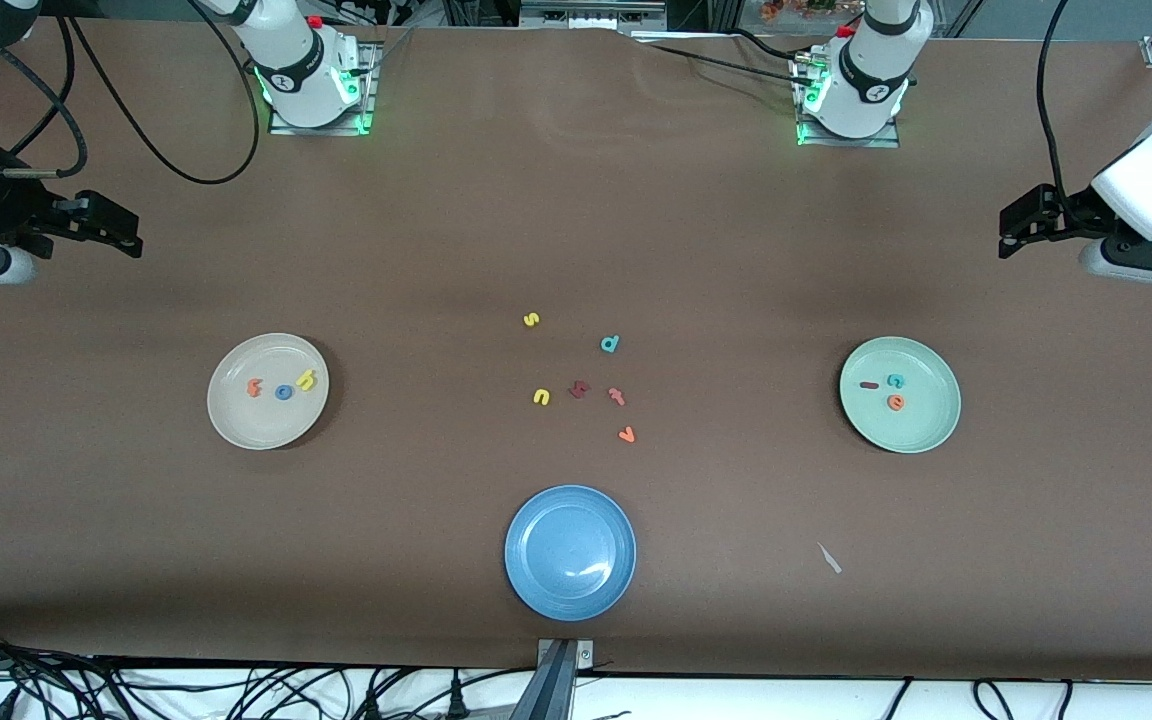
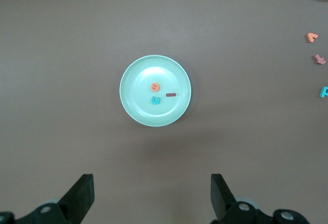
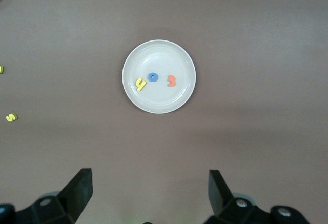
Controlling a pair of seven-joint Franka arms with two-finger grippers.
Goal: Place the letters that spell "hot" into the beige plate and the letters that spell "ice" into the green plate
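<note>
The beige plate (image 1: 266,428) lies toward the right arm's end of the table. In it are an orange letter, the blue "o" (image 1: 283,392) and the yellow "h" (image 1: 307,379). Toward the left arm's end, the green plate (image 1: 914,432) holds the dark red "i" (image 1: 869,384), the teal "c" (image 1: 895,380) and the orange "e" (image 1: 896,402). My right gripper (image 1: 128,238) hangs open and empty over bare table, apart from the beige plate (image 3: 159,103). My left gripper (image 1: 1010,232) is likewise open and empty, off from the green plate (image 2: 154,116).
A blue plate (image 1: 570,590) with nothing in it lies near the front edge. Mid-table lie loose letters: yellow "s" (image 1: 531,319), teal "d" (image 1: 610,344), yellow "n" (image 1: 541,397), a dark red letter (image 1: 579,389), pinkish "t" (image 1: 617,396), orange "v" (image 1: 626,434). A white scrap (image 1: 829,558) lies beside the blue plate.
</note>
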